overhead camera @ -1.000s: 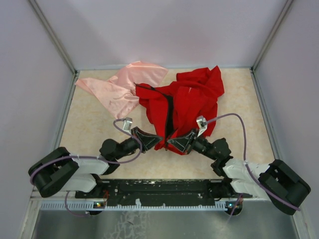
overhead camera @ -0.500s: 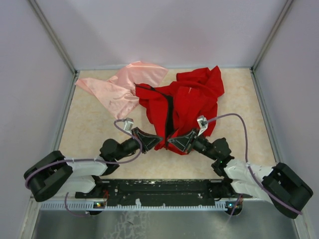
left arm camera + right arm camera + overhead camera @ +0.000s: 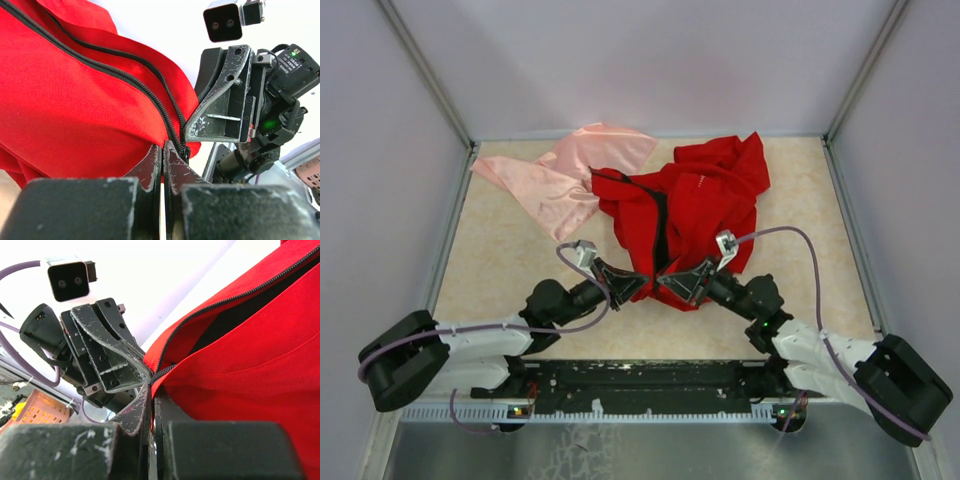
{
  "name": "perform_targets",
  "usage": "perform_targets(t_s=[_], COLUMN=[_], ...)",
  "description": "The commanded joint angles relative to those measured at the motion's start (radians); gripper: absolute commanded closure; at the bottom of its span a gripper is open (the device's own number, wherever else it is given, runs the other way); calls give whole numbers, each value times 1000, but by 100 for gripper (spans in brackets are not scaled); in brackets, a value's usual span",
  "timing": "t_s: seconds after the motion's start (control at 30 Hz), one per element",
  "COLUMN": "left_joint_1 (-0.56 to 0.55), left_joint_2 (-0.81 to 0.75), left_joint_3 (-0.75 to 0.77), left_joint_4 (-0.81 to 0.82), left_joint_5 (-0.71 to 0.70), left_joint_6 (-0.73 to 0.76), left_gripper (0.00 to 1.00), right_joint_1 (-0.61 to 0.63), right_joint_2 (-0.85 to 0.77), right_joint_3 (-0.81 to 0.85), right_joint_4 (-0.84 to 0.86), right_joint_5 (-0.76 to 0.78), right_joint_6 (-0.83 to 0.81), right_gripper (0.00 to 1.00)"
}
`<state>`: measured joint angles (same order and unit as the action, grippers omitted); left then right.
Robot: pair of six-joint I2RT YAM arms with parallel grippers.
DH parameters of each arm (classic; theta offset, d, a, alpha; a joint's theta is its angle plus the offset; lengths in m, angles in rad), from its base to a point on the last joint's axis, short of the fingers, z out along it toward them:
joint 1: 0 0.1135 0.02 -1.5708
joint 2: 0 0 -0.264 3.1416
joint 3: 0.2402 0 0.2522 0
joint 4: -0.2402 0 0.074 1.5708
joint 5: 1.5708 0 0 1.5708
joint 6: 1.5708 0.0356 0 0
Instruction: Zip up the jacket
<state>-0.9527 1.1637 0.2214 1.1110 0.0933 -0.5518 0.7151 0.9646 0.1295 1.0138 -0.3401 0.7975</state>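
Left gripper (image 3: 164, 150) jaws pressed together, nipping near end of black zipper (image 3: 125, 80). Right gripper (image 3: 152, 390) jaws likewise closed on red hem beside it. Both sit near-right of pink cloth (image 3: 570, 175).

Jacket (image 3: 690, 205) lies crumpled just right of pink cloth, touching its edge.

Progress judged early: both tapes gape along visible length, slider not made out, whole pull-up left.

Hem near, collar far; zipper axis runs near-to-far, leaning slightly left.
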Motion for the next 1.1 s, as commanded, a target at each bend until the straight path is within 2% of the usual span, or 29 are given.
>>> perform_targets(t_s=[0.0, 0.17, 0.57, 0.83, 1.07], left_joint_1=[-38, -91, -156, -160, -187], left_joint_2=[-41, -51, -61, -33, -40], left_joint_3=[41, 55, 90, 164, 217], left_joint_4=[-87, -121, -188, -303, -410], left_joint_5=[-80, -167, -248, -195, -190], left_joint_6=[84, 139, 220, 254, 306], left_gripper=[100, 100, 100, 100, 100], right_joint_1=[-4, -3, -5, -5, -7], right_joint_2=[-61, -99, -168, -179, -190], right_joint_3=[62, 85, 140, 154, 203], right_joint_4=[-2, -129, -362, -383, -514], right_joint_5=[59, 115, 212, 200, 237], right_joint_6=[9, 18, -20, -35, -70], right_gripper=[100, 100, 100, 100, 100])
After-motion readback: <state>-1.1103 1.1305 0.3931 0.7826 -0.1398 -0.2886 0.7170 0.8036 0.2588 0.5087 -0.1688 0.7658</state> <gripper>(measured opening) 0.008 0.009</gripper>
